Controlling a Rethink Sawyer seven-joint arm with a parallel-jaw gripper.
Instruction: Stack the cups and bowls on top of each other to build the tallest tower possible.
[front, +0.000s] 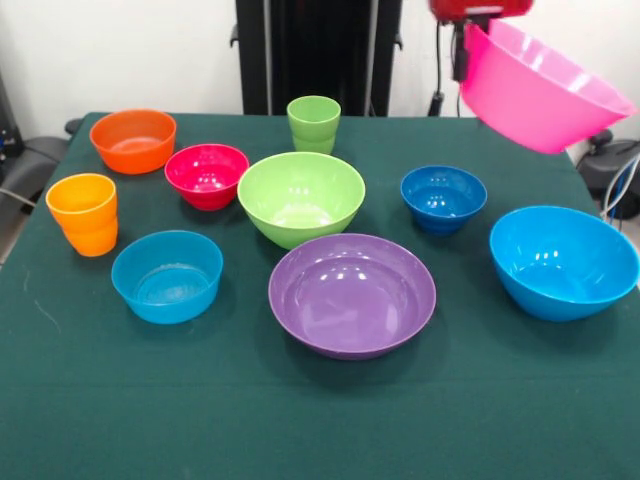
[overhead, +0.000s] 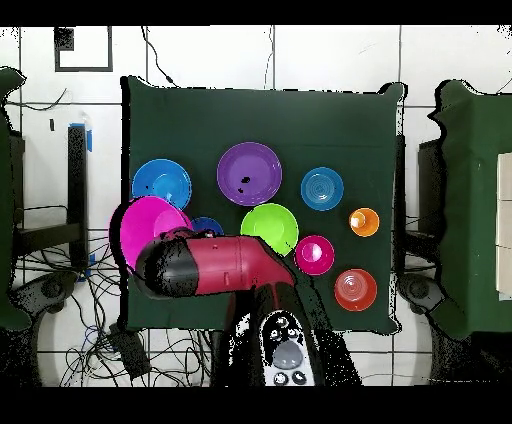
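Note:
My gripper (front: 464, 58) hangs at the top right, shut on the rim of the large pink bowl (front: 540, 88), which it holds tilted in the air above the table's far right corner. The pink bowl also shows in the overhead view (overhead: 143, 228). On the table stand the purple bowl (front: 352, 294), lime green bowl (front: 300, 197), large sky-blue bowl (front: 563, 262), small dark-blue bowl (front: 443, 197), small light-blue bowl (front: 167, 276), red bowl (front: 207, 175), orange bowl (front: 132, 140), orange cup (front: 84, 213) and light green cup (front: 314, 123). All stand apart, none stacked.
The green cloth-covered table (front: 320, 430) has bare room along its near edge. In the overhead view the red arm (overhead: 215, 265) covers the light green cup and part of the dark-blue bowl (overhead: 207, 226). Chairs and cables lie around the table.

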